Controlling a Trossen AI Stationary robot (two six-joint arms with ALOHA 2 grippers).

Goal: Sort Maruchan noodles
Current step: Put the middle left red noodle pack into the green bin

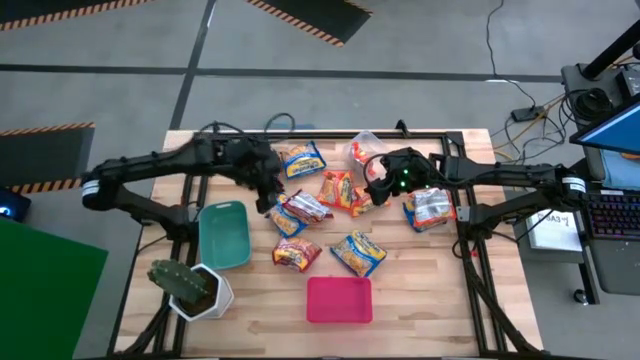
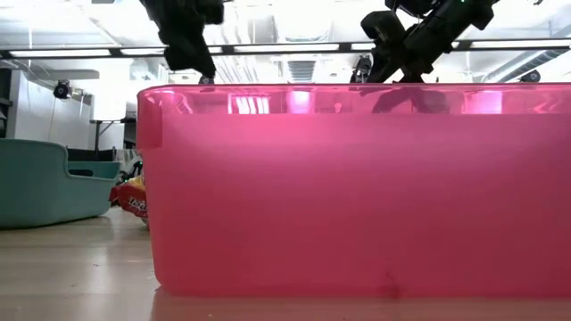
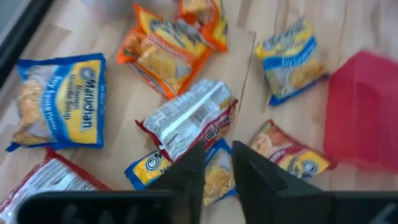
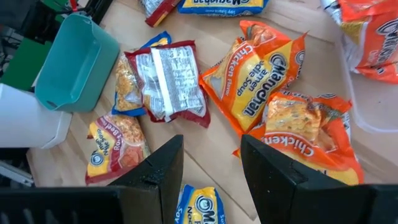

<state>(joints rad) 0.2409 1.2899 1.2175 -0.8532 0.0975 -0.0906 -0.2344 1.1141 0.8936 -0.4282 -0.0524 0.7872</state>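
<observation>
step: picking stage of the sort; no packet looks lifted yet, and the teal bin (image 1: 224, 235) and red bin (image 1: 339, 299) appear empty from above
left gripper (image 3: 216, 163): fingers a narrow slit apart, pinching nothing; hovers over the silver-and-red packet (image 3: 186, 118) lying on a blue-and-yellow packet (image 3: 214, 177)
right gripper (image 4: 211, 158): fingers spread, empty; just beside the orange packets (image 4: 261, 81)
noodles: scattered mid-table between both arms; the low view is blocked, so height above them is a guess
next move: left widens, descends, closes on the silver-and-red packet
</observation>
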